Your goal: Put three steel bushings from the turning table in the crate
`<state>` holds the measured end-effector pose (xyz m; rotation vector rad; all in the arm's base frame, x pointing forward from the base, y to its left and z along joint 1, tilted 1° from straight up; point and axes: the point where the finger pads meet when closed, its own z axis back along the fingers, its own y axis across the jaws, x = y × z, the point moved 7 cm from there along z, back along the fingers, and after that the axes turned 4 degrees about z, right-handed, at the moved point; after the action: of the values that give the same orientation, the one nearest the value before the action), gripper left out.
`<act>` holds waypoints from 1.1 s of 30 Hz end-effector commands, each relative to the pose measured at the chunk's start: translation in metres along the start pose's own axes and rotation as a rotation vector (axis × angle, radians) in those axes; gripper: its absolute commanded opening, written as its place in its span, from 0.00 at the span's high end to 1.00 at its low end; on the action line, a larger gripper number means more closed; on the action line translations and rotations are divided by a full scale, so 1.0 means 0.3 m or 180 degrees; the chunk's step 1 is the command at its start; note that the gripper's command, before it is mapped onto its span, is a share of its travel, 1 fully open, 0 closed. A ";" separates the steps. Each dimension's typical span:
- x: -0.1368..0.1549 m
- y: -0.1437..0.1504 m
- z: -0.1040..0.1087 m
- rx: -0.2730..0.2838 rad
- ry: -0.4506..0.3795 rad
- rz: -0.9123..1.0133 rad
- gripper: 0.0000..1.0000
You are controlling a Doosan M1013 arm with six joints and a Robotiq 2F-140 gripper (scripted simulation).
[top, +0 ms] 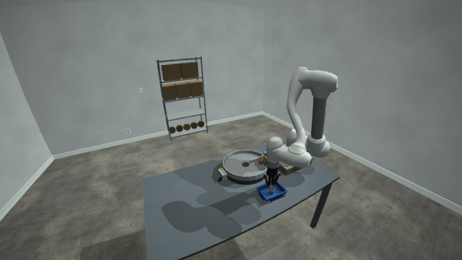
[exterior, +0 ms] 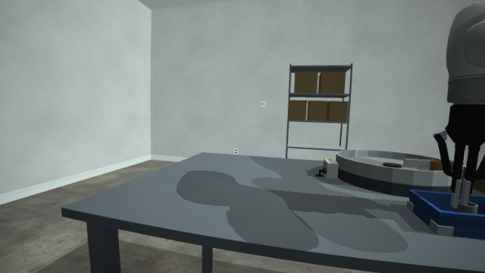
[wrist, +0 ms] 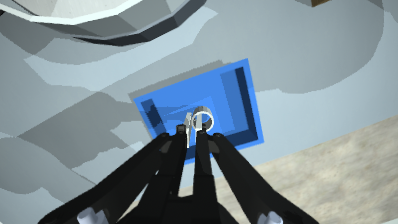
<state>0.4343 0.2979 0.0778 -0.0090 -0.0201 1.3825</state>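
1 grey table fills the work side of the room. On it: 1 round turning table and, just beside it, 1 blue crate, much smaller. Orange bushings sit on the turning table near its rim; they look like the wrong kind, so leave them.

1 white arm bends down over the crate, wrist pointing straight down. Gripper is clenched on the wall of 1 steel bushing: 1 finger inside the bore, 1 outside.

Key relation: the bushing hangs off to 1 side of the fingers, not centred between them. Its long axis looks about upright, in line with the fingers, bore facing up. It's inside the crate's walls, around the middle. Can't tell from here if its bottom touches the crate floor.

My read: placing step, probably bushing 1 of 3, as I see no other in the crate, though the fingers hide part of it. Next: seat it, open gently, lift straight up. The inner finger pushes the bore wall if it opens too wide; sideways drift tips or rolls the bushing. Let it settle before leaving.
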 end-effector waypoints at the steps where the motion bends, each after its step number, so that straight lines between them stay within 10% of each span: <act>1: 0.001 -0.001 -0.011 -0.0009 -0.0001 -0.0012 1.00; 33: 0.001 -0.002 -0.020 -0.0009 -0.0001 -0.0012 1.00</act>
<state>0.4344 0.2979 0.0766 -0.0092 -0.0212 1.3826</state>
